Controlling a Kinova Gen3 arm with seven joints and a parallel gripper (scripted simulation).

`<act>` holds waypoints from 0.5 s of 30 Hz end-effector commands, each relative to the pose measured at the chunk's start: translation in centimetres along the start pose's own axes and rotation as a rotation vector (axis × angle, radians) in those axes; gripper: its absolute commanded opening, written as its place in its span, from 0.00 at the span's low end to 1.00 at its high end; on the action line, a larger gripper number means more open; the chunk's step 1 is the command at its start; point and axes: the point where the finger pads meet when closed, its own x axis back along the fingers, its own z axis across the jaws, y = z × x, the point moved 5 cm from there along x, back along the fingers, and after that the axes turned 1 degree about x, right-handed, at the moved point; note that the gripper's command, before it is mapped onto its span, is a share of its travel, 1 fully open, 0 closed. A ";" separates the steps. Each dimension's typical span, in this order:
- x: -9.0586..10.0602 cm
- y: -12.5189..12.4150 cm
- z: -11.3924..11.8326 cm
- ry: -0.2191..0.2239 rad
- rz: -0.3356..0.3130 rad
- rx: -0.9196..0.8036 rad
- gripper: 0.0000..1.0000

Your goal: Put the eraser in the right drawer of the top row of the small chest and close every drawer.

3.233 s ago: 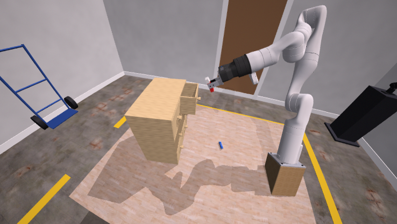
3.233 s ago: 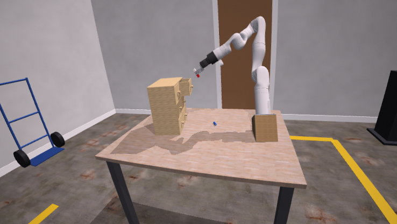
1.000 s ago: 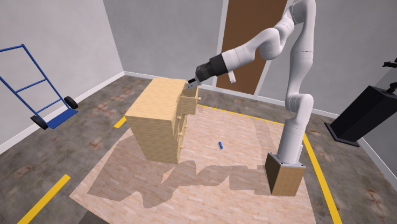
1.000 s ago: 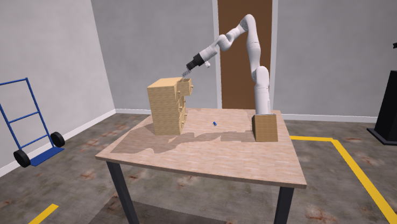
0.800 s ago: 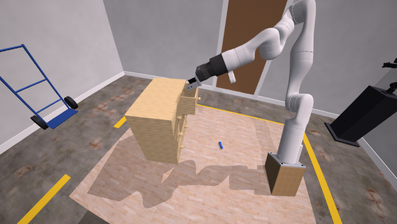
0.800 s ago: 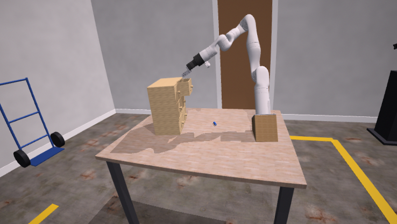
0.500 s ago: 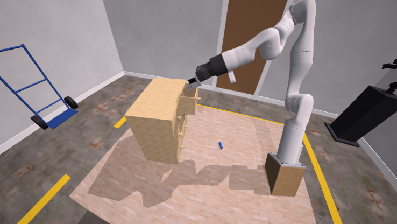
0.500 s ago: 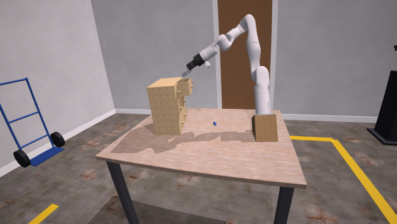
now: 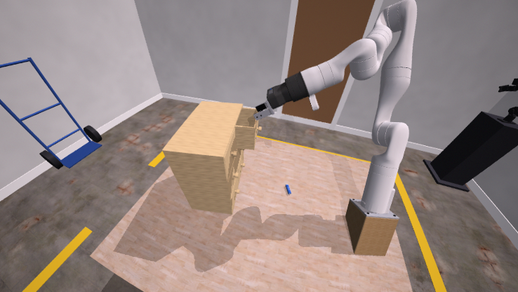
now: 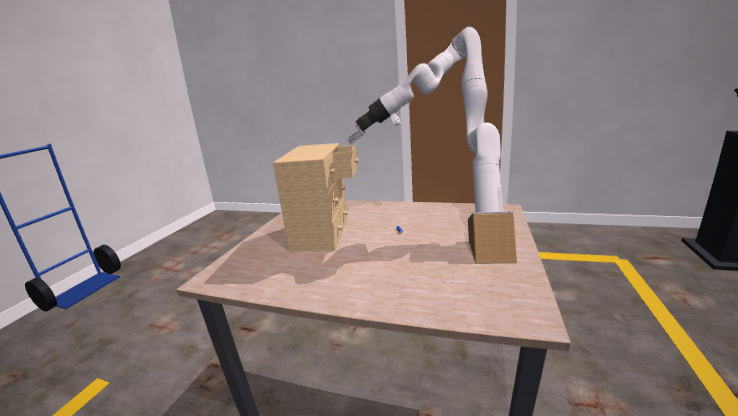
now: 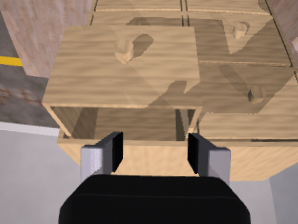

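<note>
Top: tool spread, gripping nothing, over open drawer, upper centre. Exterior: tool needed lifting clear before a gentle, square push. Wrist: eraser unseen, probably behind drawer front, left of frame.

1. Draws the gripper slightly back from the open top-right drawer.
2. Parts the fingers, freed of the red-and-white eraser gripped earlier.
3. Sits slightly farther from the chest than a second ago.
</note>
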 end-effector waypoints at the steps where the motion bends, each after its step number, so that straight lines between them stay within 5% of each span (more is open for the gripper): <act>1: 1.9 -0.2 -0.1 0.002 -0.019 0.000 1.00; 15: 7.7 -3.1 -0.1 0.002 -0.019 0.000 1.00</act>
